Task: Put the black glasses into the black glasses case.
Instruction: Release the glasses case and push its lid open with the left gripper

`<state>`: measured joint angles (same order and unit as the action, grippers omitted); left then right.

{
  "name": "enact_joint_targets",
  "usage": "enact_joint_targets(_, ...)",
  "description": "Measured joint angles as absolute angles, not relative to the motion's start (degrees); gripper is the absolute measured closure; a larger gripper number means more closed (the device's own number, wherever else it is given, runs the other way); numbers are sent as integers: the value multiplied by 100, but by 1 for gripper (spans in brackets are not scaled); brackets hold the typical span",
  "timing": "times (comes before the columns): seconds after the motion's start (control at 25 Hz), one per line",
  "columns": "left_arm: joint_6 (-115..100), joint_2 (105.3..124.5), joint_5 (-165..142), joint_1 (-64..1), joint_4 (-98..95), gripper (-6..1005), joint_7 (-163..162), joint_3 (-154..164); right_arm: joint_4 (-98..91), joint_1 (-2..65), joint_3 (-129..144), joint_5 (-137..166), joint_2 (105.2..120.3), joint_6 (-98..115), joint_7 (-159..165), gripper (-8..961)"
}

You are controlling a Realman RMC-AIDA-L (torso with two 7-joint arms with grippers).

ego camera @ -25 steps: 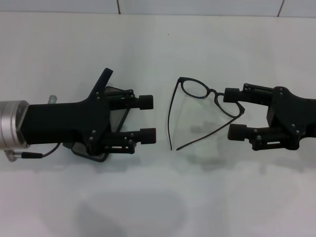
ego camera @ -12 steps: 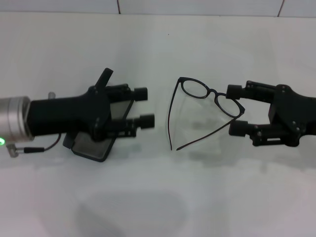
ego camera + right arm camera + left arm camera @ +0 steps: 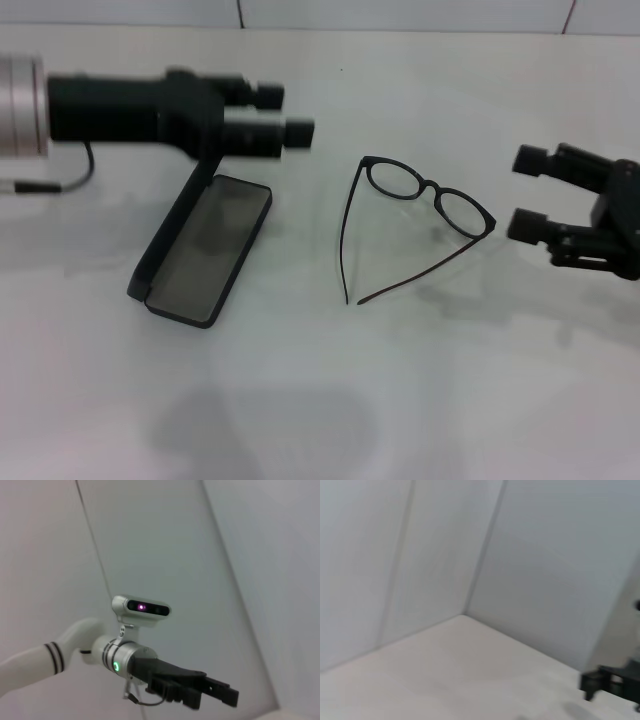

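The black glasses (image 3: 430, 188) lie unfolded on the white table, lenses toward the far right and temple arms reaching toward me. The black glasses case (image 3: 210, 250) lies open to their left, its grey lining facing up and its lid standing along the left side. My left gripper (image 3: 285, 112) hovers above the far end of the case, open and holding nothing. It also appears in the right wrist view as the left gripper (image 3: 200, 692). My right gripper (image 3: 527, 192) is open just right of the glasses, clear of the frame; the left wrist view catches this right gripper (image 3: 612, 682) at its edge.
The white table (image 3: 320, 400) meets a pale tiled wall (image 3: 400, 12) at the back. A cable (image 3: 70, 180) hangs from the left arm. The left arm's wrist camera (image 3: 141, 608) shows in the right wrist view.
My left gripper rose and moved back off the case, uncovering its lining. My right gripper drew away to the right from the glasses' lens. The glasses stayed put.
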<state>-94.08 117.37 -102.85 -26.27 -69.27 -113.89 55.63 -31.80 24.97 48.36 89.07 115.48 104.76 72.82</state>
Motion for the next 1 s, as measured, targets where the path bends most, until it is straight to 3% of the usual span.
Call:
enact_joint_targets(0.2, -8870, 11960, -12320, -2695, -8725, 255, -13380, 5941, -3126, 2271, 4825, 8578, 11539, 10536, 7013, 68)
enact_joint_targets(0.56, -8731, 11971, -15631, -2723, -9953, 308, -15941, 8326, -3120, 2184, 4825, 8441, 11540, 10538, 7007, 68)
enact_joint_targets(1.0, -8538, 11976, -16055, -2811, -9346, 339, -16309, 8945, -3114, 2181, 4818, 8439, 11540, 10485, 6923, 68)
